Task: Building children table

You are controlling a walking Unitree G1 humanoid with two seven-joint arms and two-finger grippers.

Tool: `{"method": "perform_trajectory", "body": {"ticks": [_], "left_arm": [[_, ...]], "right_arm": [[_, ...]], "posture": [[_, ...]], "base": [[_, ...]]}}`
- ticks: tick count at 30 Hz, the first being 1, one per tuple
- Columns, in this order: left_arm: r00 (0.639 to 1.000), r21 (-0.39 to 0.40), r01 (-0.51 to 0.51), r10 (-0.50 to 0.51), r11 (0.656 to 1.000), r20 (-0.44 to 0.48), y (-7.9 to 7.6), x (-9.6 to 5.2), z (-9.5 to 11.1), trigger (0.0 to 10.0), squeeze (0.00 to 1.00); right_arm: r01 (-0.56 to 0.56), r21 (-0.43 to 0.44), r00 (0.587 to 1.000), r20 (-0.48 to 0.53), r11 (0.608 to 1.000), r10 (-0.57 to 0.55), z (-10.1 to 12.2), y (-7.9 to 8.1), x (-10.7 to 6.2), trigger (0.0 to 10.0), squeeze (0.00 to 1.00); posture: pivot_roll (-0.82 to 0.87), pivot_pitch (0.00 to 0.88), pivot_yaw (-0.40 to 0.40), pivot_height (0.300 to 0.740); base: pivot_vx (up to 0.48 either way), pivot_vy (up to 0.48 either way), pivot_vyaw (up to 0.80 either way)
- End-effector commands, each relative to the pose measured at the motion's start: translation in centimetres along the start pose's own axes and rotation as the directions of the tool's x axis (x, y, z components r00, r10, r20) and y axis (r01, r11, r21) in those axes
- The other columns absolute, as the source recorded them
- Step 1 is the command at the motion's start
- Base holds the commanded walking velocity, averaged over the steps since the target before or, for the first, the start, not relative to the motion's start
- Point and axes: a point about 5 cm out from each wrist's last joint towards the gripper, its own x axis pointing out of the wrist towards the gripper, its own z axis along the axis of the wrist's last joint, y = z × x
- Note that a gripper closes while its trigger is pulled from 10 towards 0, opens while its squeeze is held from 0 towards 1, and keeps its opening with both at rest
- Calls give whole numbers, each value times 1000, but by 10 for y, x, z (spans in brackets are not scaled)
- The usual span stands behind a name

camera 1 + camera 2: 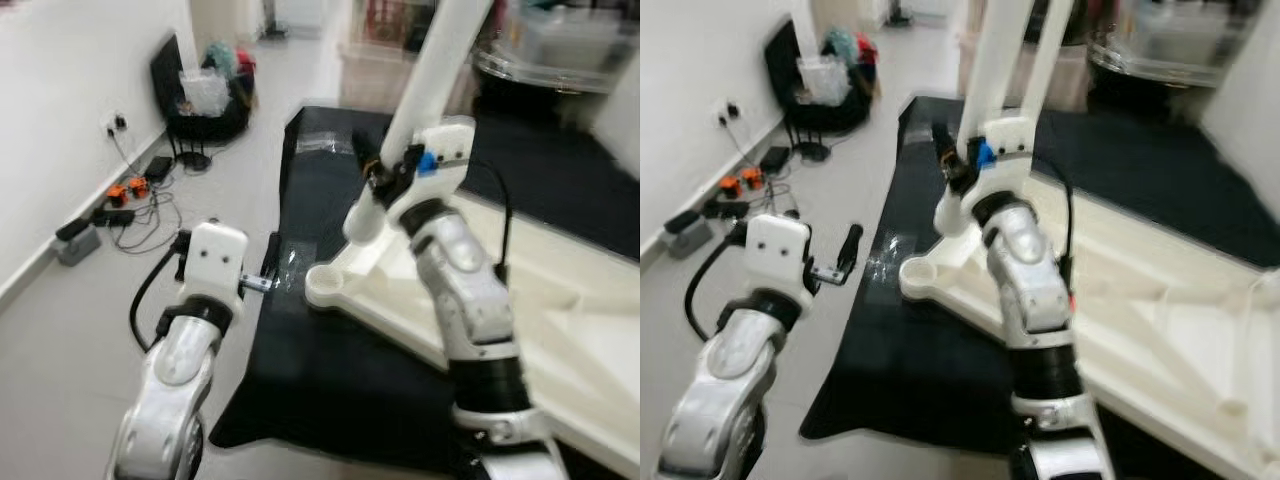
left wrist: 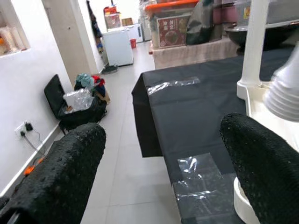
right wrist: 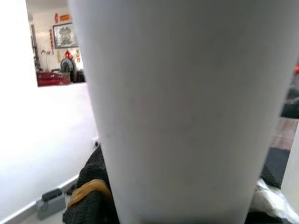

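Left eye view: low in the frame, your left gripper (image 1: pixel 272 268) waits over the floor by the black mat (image 1: pixel 330 390), jaws apart and empty. Mid-frame, the white table top (image 1: pixel 560 330) lies upside down on the mat. Your right gripper (image 1: pixel 385 172) has its jaws clamped on a white leg (image 1: pixel 425 75), held tilted over the near corner socket (image 1: pixel 323 284). Another leg (image 1: pixel 1050 45) seems fitted farther back; more legs are likely left. No writing can be read.
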Motion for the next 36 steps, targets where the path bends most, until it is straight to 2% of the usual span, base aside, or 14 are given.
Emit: {"method": "perform_trajectory", "body": {"ticks": [1,5,17,24,26,28,29,36], "left_arm": [[1000,6,-9,10,1000,-22,2,-2,-4,10000,0],[1000,4,-10,10,1000,-24,2,-3,-3,10000,0],[999,2,-8,9,1000,-32,2,-4,-3,10000,0],[999,-17,5,-6,1000,-49,-2,-10,-3,10000,0],[998,-25,16,-17,1000,-64,-5,-15,-3,10000,0],[998,-25,16,-17,1000,-64,-5,-15,-3,10000,0],[997,-25,22,-23,999,-74,-6,-19,-3,10000,0],[996,-25,14,-16,1000,-92,-4,-23,-4,10000,0]], "right_arm": [[13,4,1000,11,1000,-13,3,-3,5,10000,0],[1,16,1000,22,1000,-1,7,-4,12,10000,0],[-10,22,1000,14,1000,10,7,-3,17,10000,0],[-88,36,996,-11,995,89,2,2,35,10000,0],[-84,47,996,-14,995,85,2,-5,49,10000,0],[-84,47,996,-14,995,85,2,-5,49,10000,0],[-54,26,998,-17,998,54,3,-12,56,10000,0],[20,3,999,-25,1000,-19,5,-25,59,10000,0]], "posture": [[47,27,-117,740],[50,37,-121,740],[53,58,-121,740],[49,111,-128,740],[62,146,-137,740],[62,146,-137,740],[65,161,-142,740],[60,179,-139,740]], "base": [[0,0,0],[0,0,0],[0,0,-106],[0,0,0],[0,0,0],[0,0,0],[0,0,-538],[0,0,-763]]}}
